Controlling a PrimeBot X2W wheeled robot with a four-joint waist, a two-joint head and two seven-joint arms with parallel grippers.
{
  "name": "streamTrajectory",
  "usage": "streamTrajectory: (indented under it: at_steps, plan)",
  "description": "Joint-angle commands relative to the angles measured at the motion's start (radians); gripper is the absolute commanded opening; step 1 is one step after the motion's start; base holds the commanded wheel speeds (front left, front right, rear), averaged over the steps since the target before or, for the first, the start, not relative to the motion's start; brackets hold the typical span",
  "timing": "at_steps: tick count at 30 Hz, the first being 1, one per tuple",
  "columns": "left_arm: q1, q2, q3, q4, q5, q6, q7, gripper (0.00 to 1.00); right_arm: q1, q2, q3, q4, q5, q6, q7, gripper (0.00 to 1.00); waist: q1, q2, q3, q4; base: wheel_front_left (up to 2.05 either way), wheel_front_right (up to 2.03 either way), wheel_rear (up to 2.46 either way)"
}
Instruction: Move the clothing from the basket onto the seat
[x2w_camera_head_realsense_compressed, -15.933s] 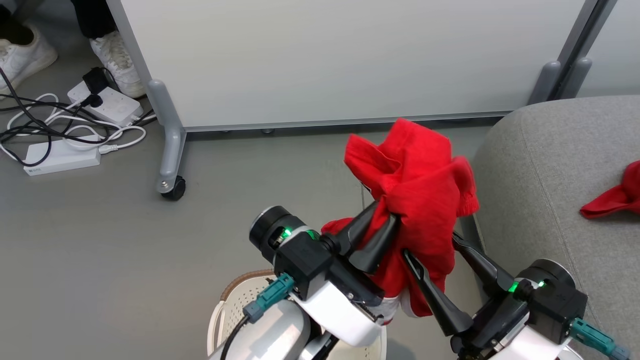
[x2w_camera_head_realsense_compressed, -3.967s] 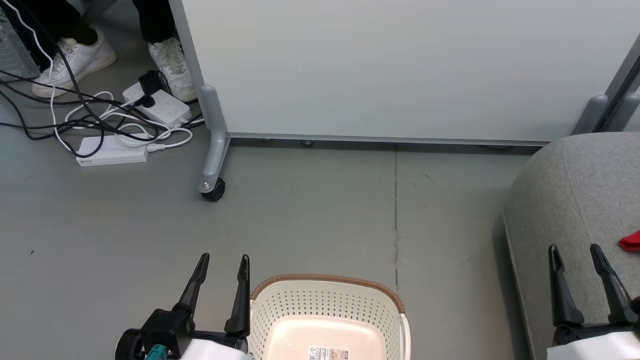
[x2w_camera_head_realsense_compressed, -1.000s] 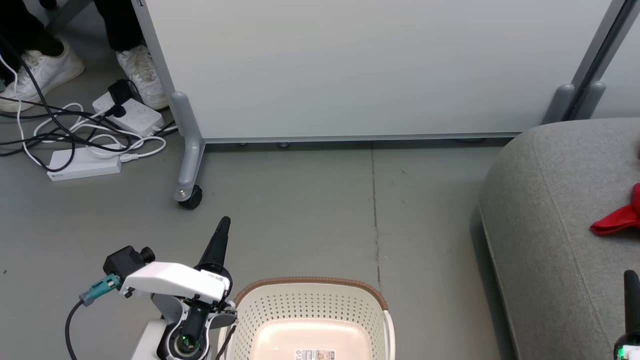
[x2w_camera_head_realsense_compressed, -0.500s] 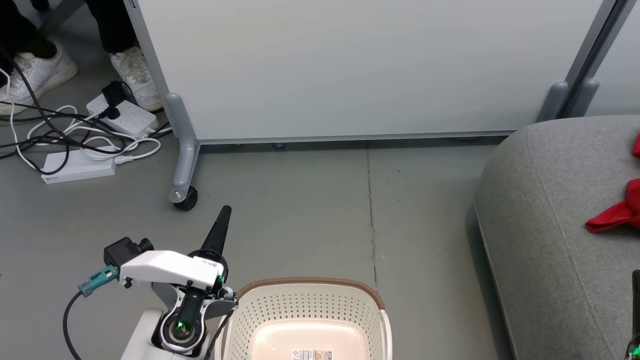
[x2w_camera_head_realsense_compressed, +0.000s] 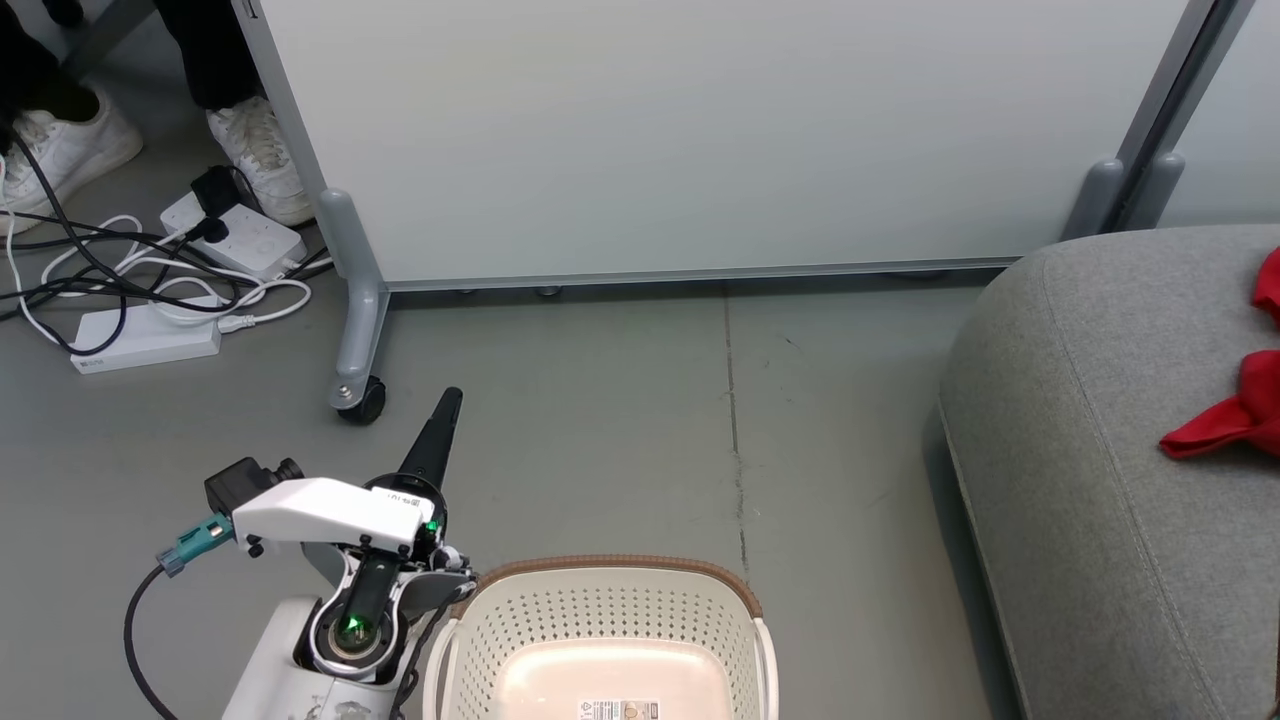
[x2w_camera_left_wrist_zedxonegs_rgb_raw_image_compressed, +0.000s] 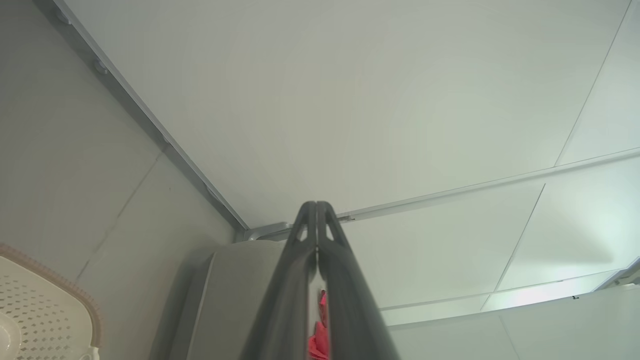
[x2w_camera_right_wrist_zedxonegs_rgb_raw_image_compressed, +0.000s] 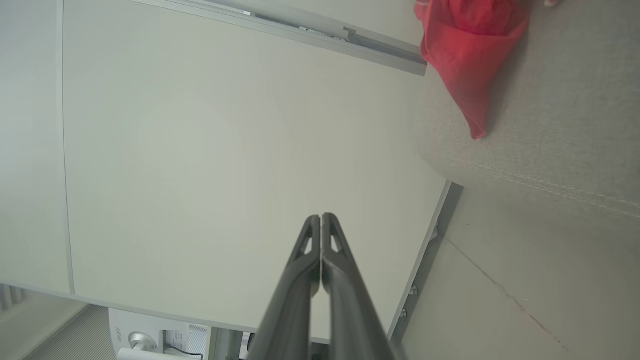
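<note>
Left gripper (x2w_camera_head_realsense_compressed: 450, 400) and right gripper (x2w_camera_right_wrist_zedxonegs_rgb_raw_image_compressed: 320, 217) sit clenched, empty. The pale perforated plastic basket (x2w_camera_head_realsense_compressed: 600, 610) looks bare: tuck arms beside it, away from the red fabric clothing (x2w_camera_head_realsense_compressed: 1215, 425).

Left gripper (x2w_camera_head_realsense_compressed: 448, 400): 7 o'clock in head view, forearm low, fingers pressed together, pointing to 1 o'clock. Right gripper (x2w_camera_right_wrist_zedxonegs_rgb_raw_image_compressed: 320, 218): fingers pressed together.

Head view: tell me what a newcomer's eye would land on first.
The bright red clothing stands out first, lying on the grey seat at the right edge. Next comes the pale basket at the bottom centre, its inside bare of clothes, with the left gripper shut just to its left, pointing up over the floor. At the upper left, a tangle of cables and a person's white shoes lie beside the white partition panel.
</note>
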Motion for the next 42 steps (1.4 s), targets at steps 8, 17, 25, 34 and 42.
streamTrajectory:
  at_steps: [8, 17, 25, 34, 42]
  plan:
    - [-0.049, 0.004, 0.006, 0.014, -0.07, -0.011, 0.022, 0.0, 0.008, -0.012, -0.012, -0.014, 0.077, 0.002, 0.013, 0.0, 0.0, 0.0, 0.0, -0.007, 0.0, 0.0, 0.0]
    - [-0.068, 0.004, 0.007, 0.032, -0.134, -0.02, 0.04, 0.0, 0.012, -0.016, -0.018, -0.022, 0.147, 0.002, 0.021, 0.0, 0.0, 0.0, 0.001, -0.016, 0.0, 0.0, 0.0]
    - [-0.085, 0.004, 0.008, 0.047, -0.187, -0.028, 0.053, 0.0, 0.017, -0.019, -0.021, -0.027, 0.205, 0.002, 0.025, 0.0, 0.0, 0.0, 0.001, -0.023, 0.0, 0.0, 0.0]
    - [-0.095, 0.005, 0.008, 0.051, -0.206, -0.029, 0.06, 0.0, 0.021, -0.022, -0.019, -0.028, 0.231, 0.002, 0.022, 0.0, 0.0, 0.0, 0.001, -0.027, 0.0, 0.0, 0.0]
    - [-0.094, 0.004, 0.008, 0.051, -0.206, -0.029, 0.06, 0.0, 0.022, -0.025, -0.016, -0.029, 0.235, 0.002, 0.017, 0.0, 0.0, 0.0, 0.001, -0.027, 0.0, 0.0, 0.0]
